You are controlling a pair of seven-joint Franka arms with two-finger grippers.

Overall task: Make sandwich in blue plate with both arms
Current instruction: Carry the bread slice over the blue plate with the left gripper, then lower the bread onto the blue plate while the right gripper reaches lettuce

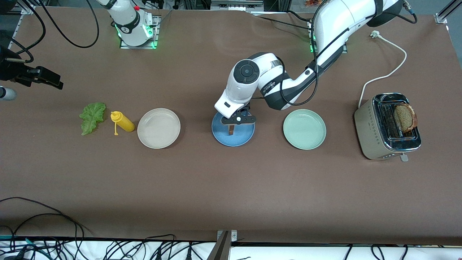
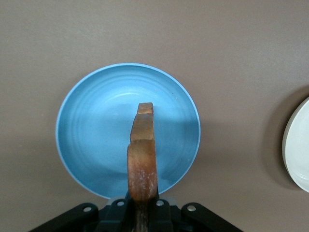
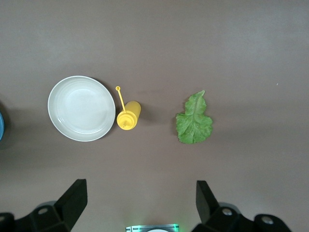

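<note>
The left arm [image 1: 274, 83] covers part of the blue plate [image 1: 220, 135], the bread slice [image 2: 142, 159] hides the left gripper's [image 2: 142, 212] fingertips, and the toaster [image 1: 368, 126] conceals the second slice's [image 1: 405, 117] lower half.

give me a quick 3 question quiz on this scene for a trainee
1. True or false: the left gripper holds a bread slice on edge over the blue plate.
2. What sits between the lettuce and the beige plate? A) toaster B) yellow bottle C) green plate
3. Fill in: a second slice stands in the ____.

Key
1. True
2. B, the yellow bottle
3. toaster
</note>
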